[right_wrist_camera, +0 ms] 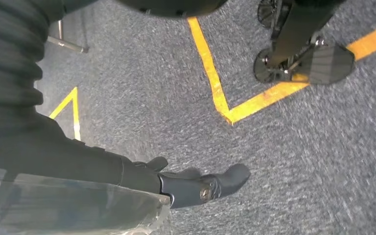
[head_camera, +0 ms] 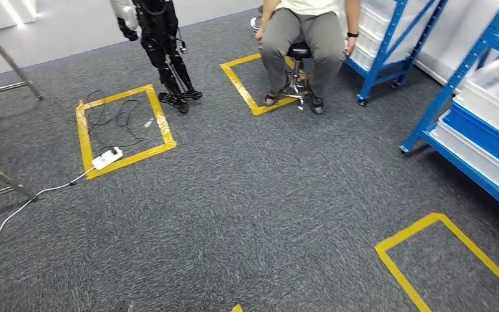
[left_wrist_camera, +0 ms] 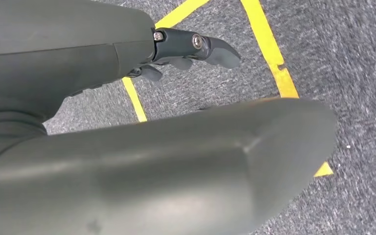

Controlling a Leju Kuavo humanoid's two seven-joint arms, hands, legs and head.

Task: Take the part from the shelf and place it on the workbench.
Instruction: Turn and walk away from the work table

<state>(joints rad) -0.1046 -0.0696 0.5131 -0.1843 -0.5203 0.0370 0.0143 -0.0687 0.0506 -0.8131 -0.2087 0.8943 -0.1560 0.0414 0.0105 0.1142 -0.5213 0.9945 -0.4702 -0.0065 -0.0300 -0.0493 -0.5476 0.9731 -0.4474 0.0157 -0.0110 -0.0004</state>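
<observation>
Right hand (right_wrist_camera: 176,183) open and empty above grey carpet (right_wrist_camera: 293,161); left hand (left_wrist_camera: 176,54) loosely spread, holding nothing.

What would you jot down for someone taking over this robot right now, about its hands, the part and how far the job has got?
Left hand: hangs over the grey carpet, fingers apart, holding nothing.
Right hand: open, holding nothing.
Blue shelf with white bins stands on the robot's right.
A person sits on a stool ahead, and another robot stands beside them.
Done, it seems: nothing yet.
Left: take the part from the shelf, carry it to the workbench, not yet reached, and set it down.
</observation>
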